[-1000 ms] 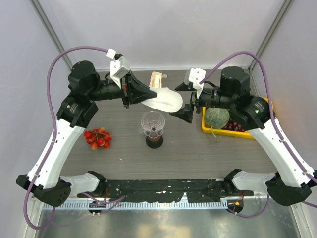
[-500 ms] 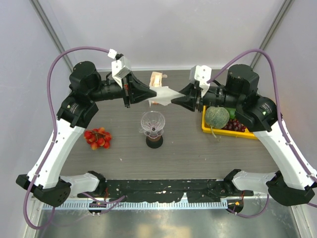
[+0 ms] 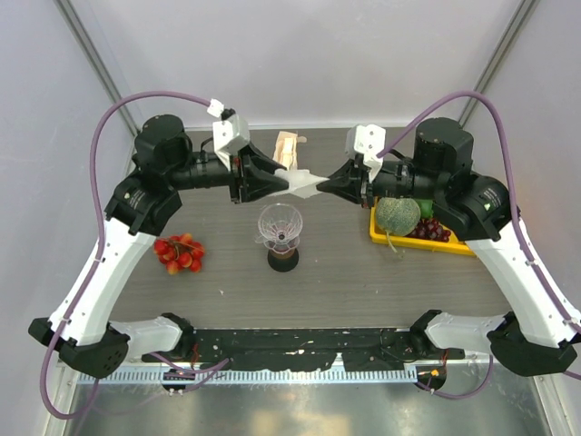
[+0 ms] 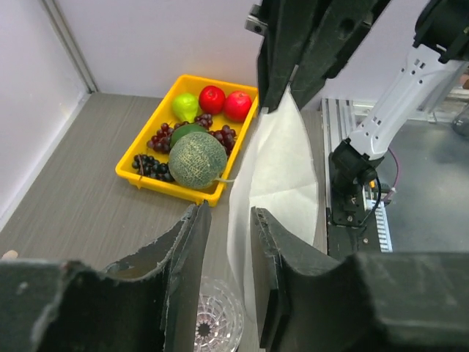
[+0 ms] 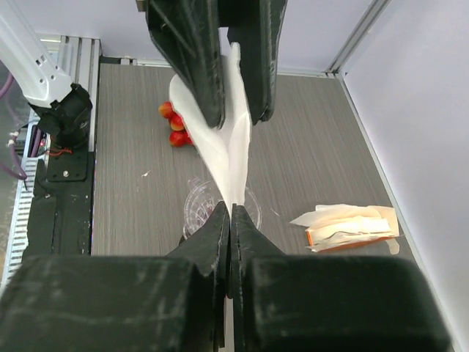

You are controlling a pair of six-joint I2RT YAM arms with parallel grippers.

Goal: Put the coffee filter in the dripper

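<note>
The white coffee filter hangs in the air between my two grippers, above and just behind the dripper. My right gripper is shut on the filter's right tip; in the right wrist view its jaws pinch the paper. My left gripper stands open around the filter's other end. In the left wrist view the sheet runs through the gap between the fingers, against the right one. The clear ribbed dripper sits on a dark brown cup.
A beige packet with orange marks lies behind the grippers. Red cherries lie at the left. At the right is a yellow tray with a melon and other fruit.
My right gripper swung in and closed on the filter's free end. The left jaws, shut on it before, have parted. The sheet now spans both grippers.
</note>
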